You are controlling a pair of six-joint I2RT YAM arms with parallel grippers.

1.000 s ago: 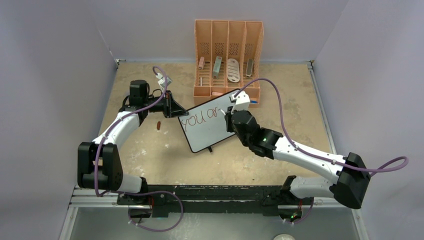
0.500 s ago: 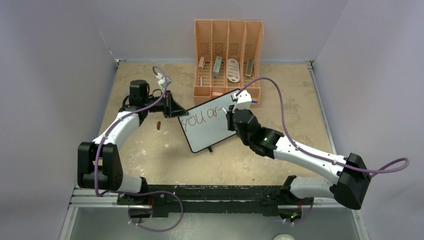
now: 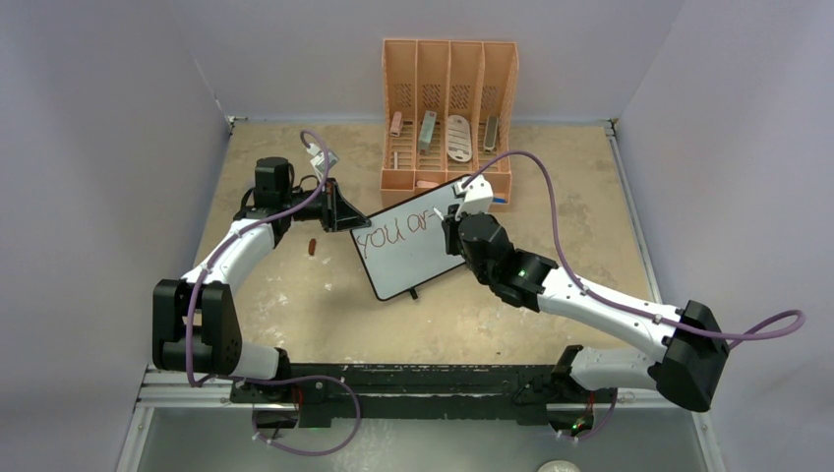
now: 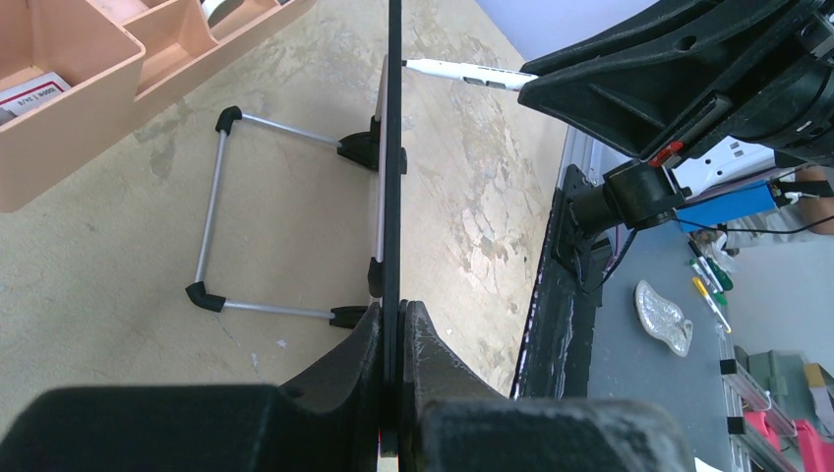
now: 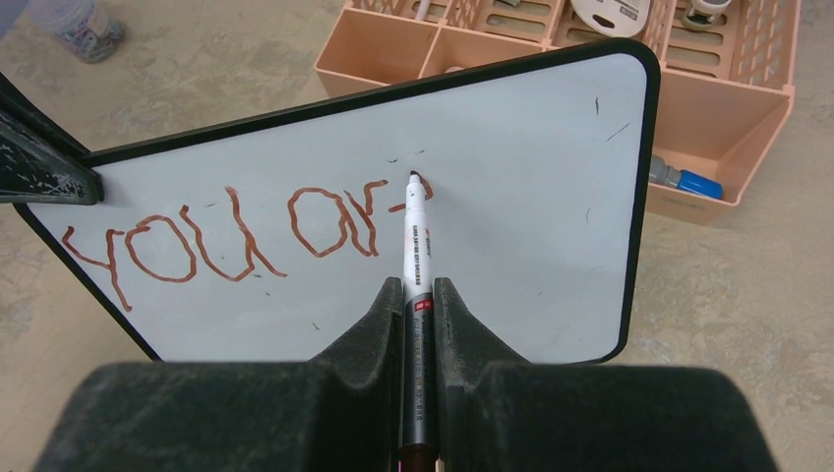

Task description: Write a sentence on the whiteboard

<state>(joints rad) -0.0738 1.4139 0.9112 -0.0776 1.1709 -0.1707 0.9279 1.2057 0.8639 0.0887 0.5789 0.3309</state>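
Observation:
The whiteboard (image 3: 408, 246) (image 5: 511, 206), white with a thin black frame, stands tilted in the middle of the table. Red-brown letters of the sentence (image 5: 226, 236) (image 3: 393, 231) read "you ar" plus a short stroke. My left gripper (image 3: 344, 218) (image 4: 393, 313) is shut on the board's left edge (image 4: 394, 147), seen edge-on there. My right gripper (image 5: 417, 290) (image 3: 452, 231) is shut on a marker (image 5: 417, 251), white with a dark lower barrel. The marker's tip (image 5: 414, 178) rests on the board just right of the last letter. In the left wrist view the marker (image 4: 462, 73) pokes toward the board's front face.
An orange organizer (image 3: 447, 108) (image 5: 728, 98) with several small items stands right behind the board. A small red-brown cap (image 3: 311, 247) lies on the table to the board's left. The board's wire stand (image 4: 221, 216) rests on the table behind it.
The right gripper and marker have shifted slightly on the board, adding a short stroke after "ar". The left arm and board hold still.

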